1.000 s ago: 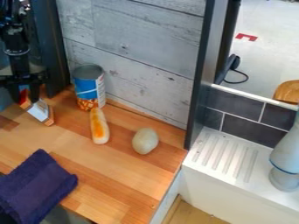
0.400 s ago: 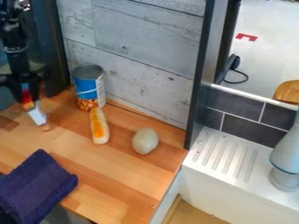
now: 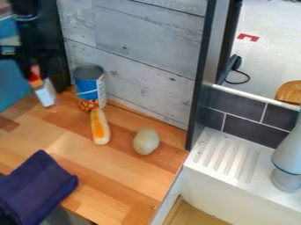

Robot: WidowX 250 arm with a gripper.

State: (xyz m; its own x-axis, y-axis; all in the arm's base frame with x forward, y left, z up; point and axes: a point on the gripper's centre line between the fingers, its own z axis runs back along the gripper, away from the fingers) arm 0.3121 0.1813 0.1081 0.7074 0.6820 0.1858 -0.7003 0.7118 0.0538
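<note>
At the left, my gripper point(image 3: 34, 75) is shut on a small white item with an orange-red top point(image 3: 45, 93), which hangs tilted just above the wooden counter. A blue can with an orange pattern point(image 3: 89, 87) stands upright to the right, against the wall. In front of the can lies a long bun with an orange filling point(image 3: 100, 127). Farther right rests a pale, potato-like egg shape point(image 3: 145, 141).
A dark blue cloth point(image 3: 38, 186) is draped over the counter's front left edge. The grey wood-look wall point(image 3: 135, 57) runs behind the counter point(image 3: 117, 169). On the right, a dark post point(image 3: 200, 88) rises beside a white ribbed sink drainboard point(image 3: 226, 158).
The small white item was tilted between the gripper's fingers on the counter; it has turned more upright and moved up with the gripper. The can, bun, egg shape and cloth have stayed put.
</note>
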